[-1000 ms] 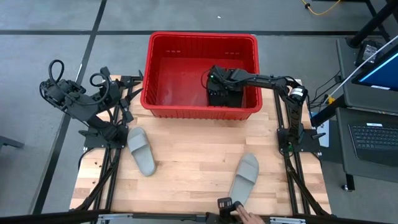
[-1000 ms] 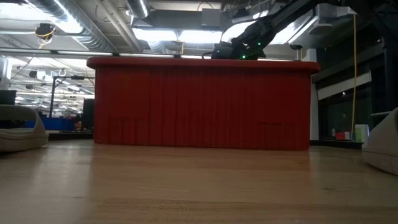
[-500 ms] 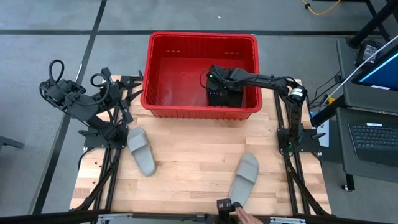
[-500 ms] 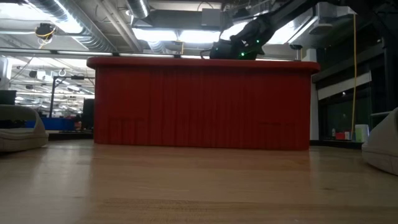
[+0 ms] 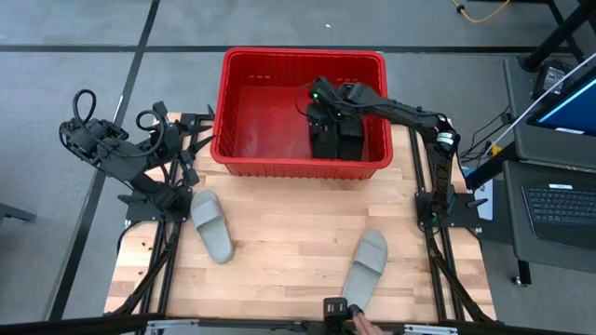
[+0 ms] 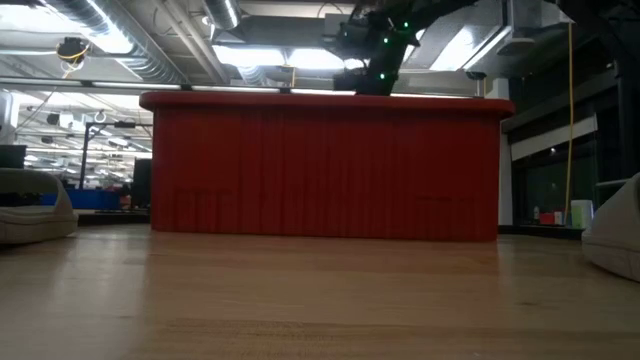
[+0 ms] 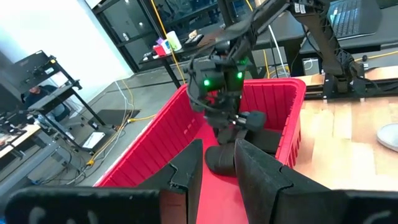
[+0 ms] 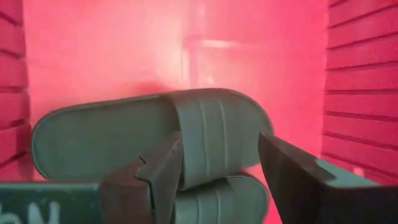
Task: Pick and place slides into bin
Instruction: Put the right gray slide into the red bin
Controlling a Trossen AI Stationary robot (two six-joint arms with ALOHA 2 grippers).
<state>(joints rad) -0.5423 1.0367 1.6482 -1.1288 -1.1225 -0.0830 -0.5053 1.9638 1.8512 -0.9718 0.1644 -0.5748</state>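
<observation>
The red bin (image 5: pixel 303 54) stands at the table's far edge. Two black slides (image 5: pixel 337 138) lie side by side on its floor by its right wall; they also show in the right wrist view (image 8: pixel 143 140). My right gripper (image 8: pixel 217 180) is open and empty above them, over the bin (image 5: pixel 321 93). Two grey slides (image 5: pixel 212 225) (image 5: pixel 367 266) lie sole down on the table. My left gripper (image 7: pixel 217 168) is open and empty, waiting at the table's left edge.
The wooden table (image 5: pixel 289 233) lies bare between the two grey slides. A person's hand with a dark object (image 5: pixel 349 314) shows at the table's near edge. A desk with a laptop (image 5: pixel 559 200) stands to the table's right.
My right gripper has risen from low in the bin to above its rim and gone a little toward the far edge. The two black slides stay on the bin's floor.
</observation>
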